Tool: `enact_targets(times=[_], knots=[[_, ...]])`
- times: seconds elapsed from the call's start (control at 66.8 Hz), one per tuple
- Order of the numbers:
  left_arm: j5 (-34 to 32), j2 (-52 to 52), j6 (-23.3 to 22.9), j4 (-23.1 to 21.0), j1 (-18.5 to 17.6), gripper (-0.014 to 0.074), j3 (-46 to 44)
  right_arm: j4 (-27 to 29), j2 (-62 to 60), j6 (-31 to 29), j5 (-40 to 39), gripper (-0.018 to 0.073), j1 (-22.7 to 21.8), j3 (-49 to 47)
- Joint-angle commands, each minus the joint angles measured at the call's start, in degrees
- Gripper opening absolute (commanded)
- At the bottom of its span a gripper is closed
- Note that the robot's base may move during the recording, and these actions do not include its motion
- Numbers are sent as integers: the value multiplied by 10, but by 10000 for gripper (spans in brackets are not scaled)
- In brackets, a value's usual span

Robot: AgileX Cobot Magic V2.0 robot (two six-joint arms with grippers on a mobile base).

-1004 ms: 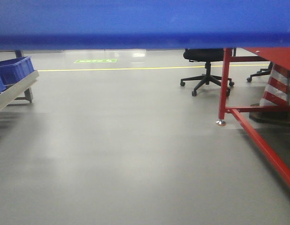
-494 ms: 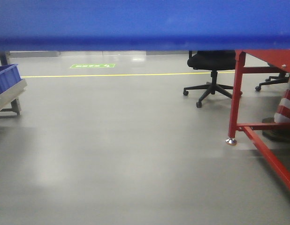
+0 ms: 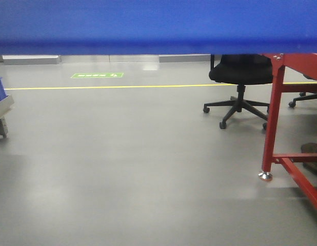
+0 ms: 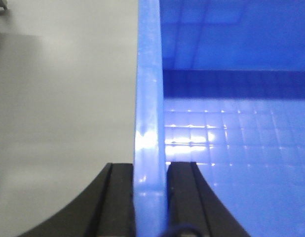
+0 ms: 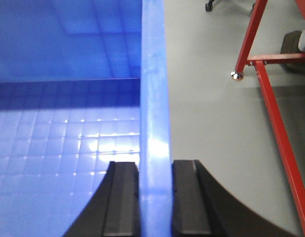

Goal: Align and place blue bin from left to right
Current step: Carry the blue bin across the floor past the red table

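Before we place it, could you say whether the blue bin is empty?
Empty where visible: the blue bin shows only bare gridded floor in both wrist views.

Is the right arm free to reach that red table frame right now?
Probably not: the right tool is shut on the blue bin's wall, the left tool on the opposite wall; reaching the red table frame means letting go.

Glossy grey floor [image 3: 122, 169] with far yellow line [image 3: 122, 86] and green marking [image 3: 97, 75]; black office chair [image 3: 240, 77] and red table frame [image 3: 274, 118] at right.
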Motion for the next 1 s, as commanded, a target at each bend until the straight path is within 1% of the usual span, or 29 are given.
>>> enact_targets(times=[0.0, 0.989], knots=[[-45, -5, -4, 21, -6, -111, -6, -18, -9, -1, -44, -78, 5, -6], [-45, -4, -4, 21, -6, -111, -6, -18, -9, -1, -44, -78, 5, -6]])
